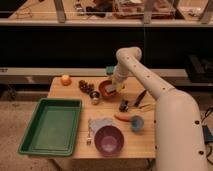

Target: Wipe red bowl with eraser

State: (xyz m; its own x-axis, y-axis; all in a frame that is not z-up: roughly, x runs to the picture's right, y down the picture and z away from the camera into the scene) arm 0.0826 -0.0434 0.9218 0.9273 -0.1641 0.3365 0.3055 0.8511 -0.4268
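Red bowl (104,90) could skid or tip if the gripper (117,88), clamped on the eraser (120,90), presses its rim.

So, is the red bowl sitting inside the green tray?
No, the red bowl stands on the table outside the green tray, with the end effector at its rim, shut on the eraser.

The red bowl (103,89) is partly hidden on its right side by the pincer (117,89) set over it; small dark items (123,105) right of the pincer are blurred beyond identification.
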